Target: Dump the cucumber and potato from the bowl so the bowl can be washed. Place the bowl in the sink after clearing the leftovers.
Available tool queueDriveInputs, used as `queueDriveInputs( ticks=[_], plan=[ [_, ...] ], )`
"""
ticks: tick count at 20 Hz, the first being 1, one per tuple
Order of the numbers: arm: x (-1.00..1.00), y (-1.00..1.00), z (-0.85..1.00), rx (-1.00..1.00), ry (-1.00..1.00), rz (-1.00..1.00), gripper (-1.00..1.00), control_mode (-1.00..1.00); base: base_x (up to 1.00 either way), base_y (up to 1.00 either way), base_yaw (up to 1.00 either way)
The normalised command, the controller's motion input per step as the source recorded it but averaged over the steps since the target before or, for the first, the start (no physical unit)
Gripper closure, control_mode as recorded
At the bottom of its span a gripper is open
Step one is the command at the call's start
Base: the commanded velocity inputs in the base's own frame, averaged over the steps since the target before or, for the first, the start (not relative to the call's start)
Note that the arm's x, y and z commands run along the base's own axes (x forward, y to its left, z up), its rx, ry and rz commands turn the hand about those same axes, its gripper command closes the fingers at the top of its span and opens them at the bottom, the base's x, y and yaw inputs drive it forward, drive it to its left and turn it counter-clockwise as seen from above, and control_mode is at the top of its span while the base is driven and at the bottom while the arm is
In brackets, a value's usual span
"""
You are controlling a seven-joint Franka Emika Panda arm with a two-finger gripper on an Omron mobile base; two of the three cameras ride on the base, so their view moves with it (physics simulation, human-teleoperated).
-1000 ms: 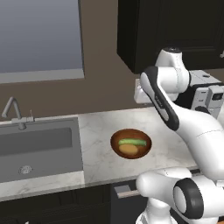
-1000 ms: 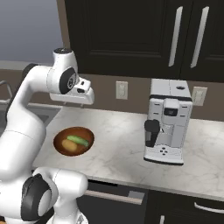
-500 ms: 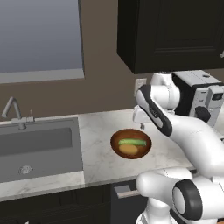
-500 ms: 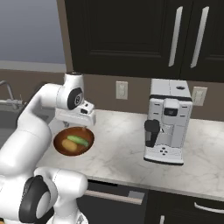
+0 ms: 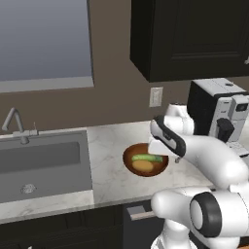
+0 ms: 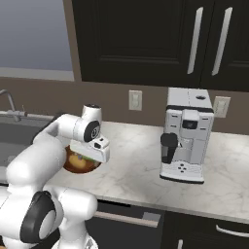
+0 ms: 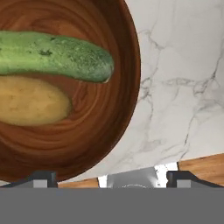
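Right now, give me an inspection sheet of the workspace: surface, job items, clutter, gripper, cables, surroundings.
Surface: white marbled counter, bare around the bowl.
Bowl: reddish-brown, upright on the counter, right of the sink.
Cucumber: lying in the bowl, beside the potato.
Potato: in the bowl, nothing dumped yet.
Sink: dark basin with a round drain and a faucet at the back, left of the bowl.
Clutter: nothing seen.
Gripper: low over the bowl's rim, fingers apart, holding nothing.
Cables: nothing seen.
Surroundings: coffee machine on the counter to the right, wall outlets, dark cabinets above, window over the sink.
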Motion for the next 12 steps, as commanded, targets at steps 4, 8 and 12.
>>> queueDriveInputs(
  ticks=[4, 8, 12],
  plan=[
    [0.16, -0.01, -0.47, 0.0, 0.0, -0.14, -1.0, -1.0, 0.0, 0.0, 0.0],
    [0.33, 0.0, -0.37, 0.0, 0.0, -0.09, -1.0, -1.0, 0.0, 0.0, 0.0],
    [0.4, 0.0, -0.09, 0.0, -0.01, -0.04, -1.0, -1.0, 0.0, 0.0, 0.0]
  ],
)
